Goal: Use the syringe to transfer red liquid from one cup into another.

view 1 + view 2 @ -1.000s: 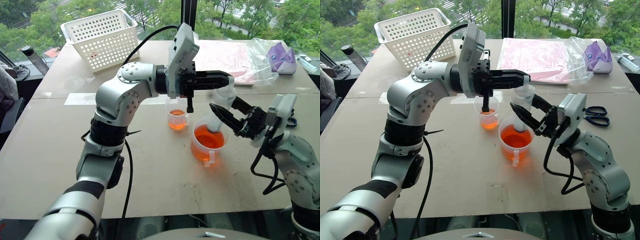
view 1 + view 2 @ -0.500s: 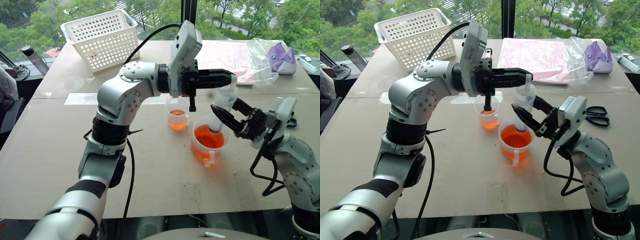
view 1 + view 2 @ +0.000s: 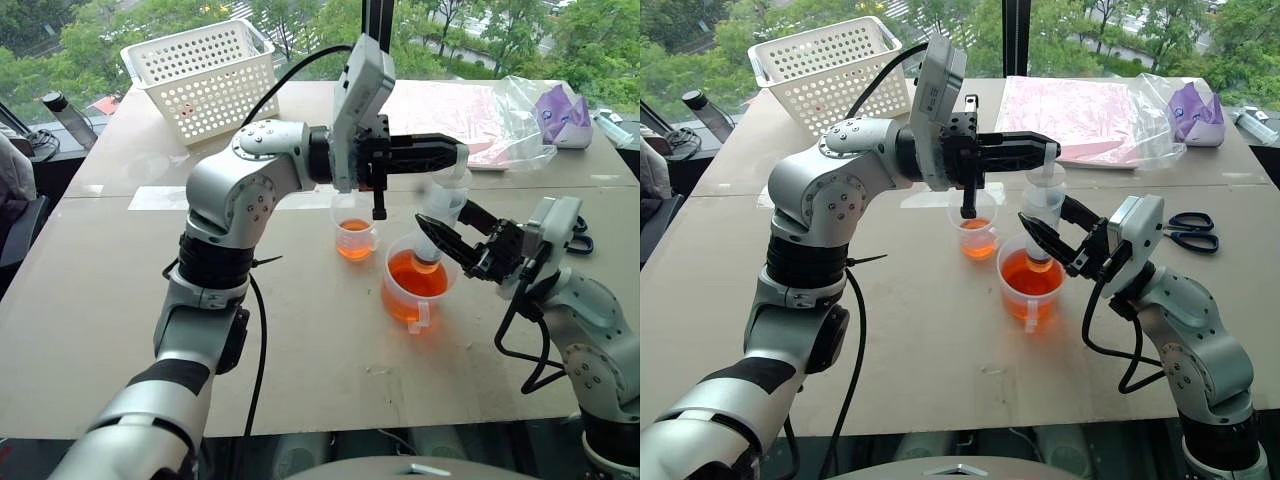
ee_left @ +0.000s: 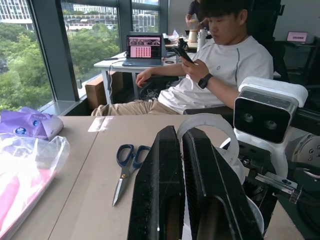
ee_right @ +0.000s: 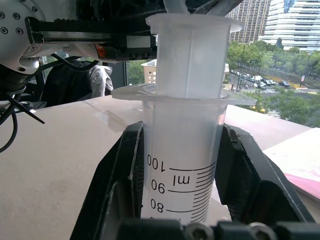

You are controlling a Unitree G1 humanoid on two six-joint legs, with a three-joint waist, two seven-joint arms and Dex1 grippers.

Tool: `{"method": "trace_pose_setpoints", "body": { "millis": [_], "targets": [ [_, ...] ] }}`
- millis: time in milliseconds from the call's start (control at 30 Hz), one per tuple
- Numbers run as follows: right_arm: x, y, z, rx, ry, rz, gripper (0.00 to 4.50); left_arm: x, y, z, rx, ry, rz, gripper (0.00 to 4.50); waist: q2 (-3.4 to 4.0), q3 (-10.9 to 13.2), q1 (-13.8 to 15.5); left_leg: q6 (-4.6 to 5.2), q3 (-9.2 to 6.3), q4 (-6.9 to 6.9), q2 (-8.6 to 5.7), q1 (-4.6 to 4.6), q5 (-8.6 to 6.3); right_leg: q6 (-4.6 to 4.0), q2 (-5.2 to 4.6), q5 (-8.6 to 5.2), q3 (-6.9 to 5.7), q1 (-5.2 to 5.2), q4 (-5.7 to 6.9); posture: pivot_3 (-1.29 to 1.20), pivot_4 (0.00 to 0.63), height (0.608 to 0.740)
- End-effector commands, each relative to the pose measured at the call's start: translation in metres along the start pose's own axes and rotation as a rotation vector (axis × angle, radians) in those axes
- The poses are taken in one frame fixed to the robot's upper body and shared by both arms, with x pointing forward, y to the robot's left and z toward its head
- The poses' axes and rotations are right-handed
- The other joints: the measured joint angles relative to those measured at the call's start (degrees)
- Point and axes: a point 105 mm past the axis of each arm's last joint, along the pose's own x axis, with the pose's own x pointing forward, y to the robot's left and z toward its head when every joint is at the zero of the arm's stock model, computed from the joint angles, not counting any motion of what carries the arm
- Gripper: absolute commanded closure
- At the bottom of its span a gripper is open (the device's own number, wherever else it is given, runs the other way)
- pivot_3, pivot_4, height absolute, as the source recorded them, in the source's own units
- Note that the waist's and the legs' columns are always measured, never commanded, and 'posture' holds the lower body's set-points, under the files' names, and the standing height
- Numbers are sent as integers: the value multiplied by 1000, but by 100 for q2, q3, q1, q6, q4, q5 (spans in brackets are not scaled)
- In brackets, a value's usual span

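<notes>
A white basket (image 3: 205,75) is sitting at the far left of the table (image 3: 90,300), out of the way. Nearer the middle, the left gripper (image 3: 452,156) is reaching level across to the right, its fingers (image 4: 192,190) pressed together on the white loop of the plunger (image 4: 207,122); it looks placed there to work the plunger from above.

Below that arm the small cup (image 3: 354,232) is standing with some red liquid (image 3: 354,245) already in it, just left of and beyond the beaker (image 3: 412,285), close enough that the syringe should need only a short swing across.

The beaker is holding most of the liquid, its handle facing the near edge. The syringe (image 3: 1041,220) is standing nearly upright over it, tip down at the liquid, probably so it can draw.

From the right, the right gripper (image 3: 1055,235) is clamping the barrel (image 5: 182,165) between its two fingers (image 5: 125,175), steadying it.

Scissors (image 3: 1188,223) and a plastic bag (image 3: 500,115) are lying far right.
</notes>
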Motion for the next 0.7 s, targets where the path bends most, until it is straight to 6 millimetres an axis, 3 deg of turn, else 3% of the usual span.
{"method": "trace_pose_setpoints", "body": {
  "millis": [33, 100, 433, 567, 700],
  "targets": [
    [4, 8, 2, 11, -9, 37, 2997, -6, -9, 24, 82, -47, -28, 3674, 0, 0, -2, 0, 0, 0, 0, 0, 0, 0, 0, 0, 0, 0, 0, 0, 150, 740],
    [4, 6, 6, 10, -20, 34, 2997, -7, -9, 18, 103, -18, -29, 2714, 0, 0, -2, 0, 0, 0, 0, 0, 0, 0, 0, 0, 0, 0, 0, 0, 150, 740],
    [1, -2, 21, 2, -52, 18, 2997, -19, -8, 15, 112, 26, -40, 2714, 0, 0, -1, 0, -1, 3, 0, 0, 0, 0, 0, 0, -1, 1, 1, 0, 150, 740],
    [-2, -9, 31, 10, -80, -8, 2997, -29, -18, 21, 70, 4, -104, 2714, 0, 0, -3, 0, -1, 3, 0, 0, 0, 0, 0, 0, -1, 1, 1, 0, 150, 740],
    [-5, -13, 38, 10, -88, -3, 2997, -39, -14, 23, 58, 15, -67, 2714, 0, 0, -3, 0, -2, 3, 1, 0, 0, 0, 0, 0, -1, 1, 1, 0, 150, 740]
  ]
}}
